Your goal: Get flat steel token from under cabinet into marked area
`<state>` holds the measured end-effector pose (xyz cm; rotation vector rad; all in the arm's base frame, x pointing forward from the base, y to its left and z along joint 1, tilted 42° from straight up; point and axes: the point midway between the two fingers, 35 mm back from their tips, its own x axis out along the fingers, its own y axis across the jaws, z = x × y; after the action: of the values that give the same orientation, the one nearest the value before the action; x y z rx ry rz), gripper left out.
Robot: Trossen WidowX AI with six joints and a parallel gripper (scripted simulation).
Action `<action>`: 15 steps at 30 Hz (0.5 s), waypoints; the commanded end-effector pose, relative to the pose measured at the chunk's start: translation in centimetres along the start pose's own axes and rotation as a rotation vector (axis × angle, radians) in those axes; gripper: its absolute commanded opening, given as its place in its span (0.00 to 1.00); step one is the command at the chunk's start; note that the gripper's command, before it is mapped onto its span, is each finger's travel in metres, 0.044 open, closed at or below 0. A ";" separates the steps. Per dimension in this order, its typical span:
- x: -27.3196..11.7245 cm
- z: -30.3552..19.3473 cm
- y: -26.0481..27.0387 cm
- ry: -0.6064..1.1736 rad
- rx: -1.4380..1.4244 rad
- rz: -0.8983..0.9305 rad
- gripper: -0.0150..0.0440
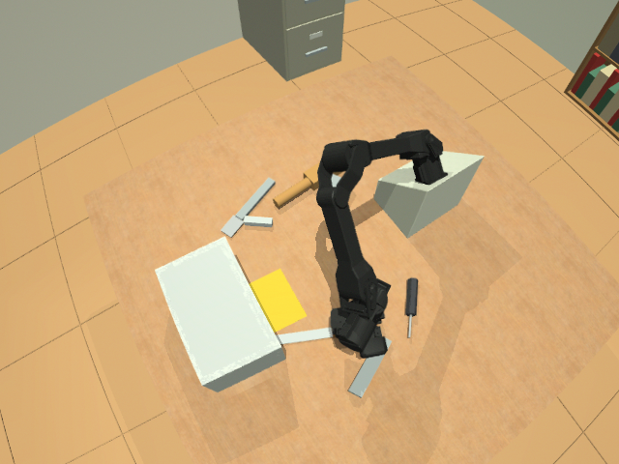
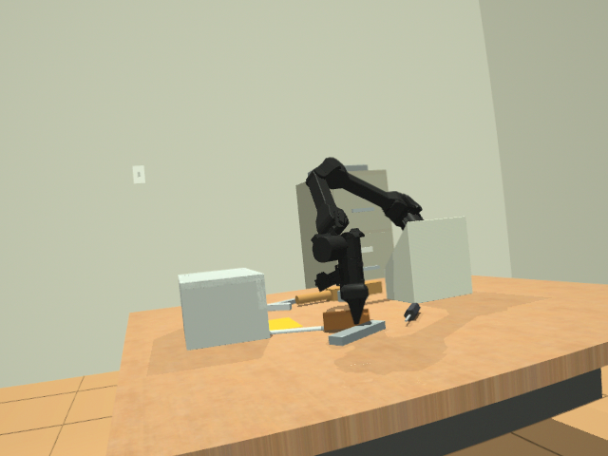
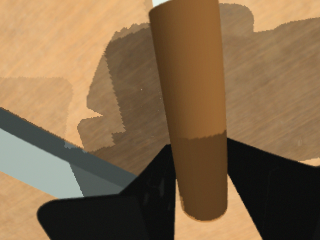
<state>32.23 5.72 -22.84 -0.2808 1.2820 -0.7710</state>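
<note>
The pale cabinet (image 1: 220, 309) (image 2: 225, 313) stands at the left; its vent slots do not show. The yellow marked area (image 1: 279, 300) (image 2: 283, 324) lies in front of it. The steel token is not visible. My gripper (image 1: 361, 335) (image 2: 357, 319) (image 3: 195, 146) is low over the table, shut on the brown handle (image 2: 338, 320) (image 3: 192, 85) of a tool. The tool's thin pale blade (image 1: 307, 335) (image 2: 296, 330) reaches to the cabinet's front edge, beside the yellow area. Whether its tip is under the cabinet is hidden.
A grey bar (image 1: 368, 374) (image 2: 355, 332) (image 3: 30, 160) lies close beside the gripper; contact is unclear. A screwdriver (image 1: 411, 298) (image 2: 412, 311) lies to the right. A grey angled piece (image 1: 255, 199) and a wooden-handled tool (image 1: 292, 192) lie behind. A tall pale block (image 1: 439, 207) (image 2: 439, 259) stands at the back right.
</note>
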 end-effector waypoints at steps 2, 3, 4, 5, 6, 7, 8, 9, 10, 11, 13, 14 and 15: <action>0.0 1.2 0.0 -0.002 0.000 0.001 0.25; 0.0 1.4 0.0 -0.002 0.000 0.001 0.25; 0.0 1.5 0.0 -0.002 0.000 0.001 0.25; 0.0 1.7 0.0 -0.002 0.000 0.001 0.25; 0.0 1.9 0.0 -0.002 0.000 0.001 0.25; 0.0 2.0 0.0 -0.002 0.000 0.001 0.25; 0.0 2.2 0.0 -0.002 0.000 0.001 0.25; 0.0 2.4 0.0 -0.002 0.000 0.001 0.25; 0.0 2.5 0.0 -0.002 0.000 0.001 0.25; 0.0 2.7 0.0 -0.002 0.000 0.001 0.25; 0.0 3.0 0.0 -0.003 0.000 0.000 0.25; 0.0 3.2 0.0 -0.003 0.000 0.000 0.25; 0.0 3.3 0.0 -0.003 0.000 0.000 0.25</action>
<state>34.63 5.16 -22.08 -0.2808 1.2804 -0.7717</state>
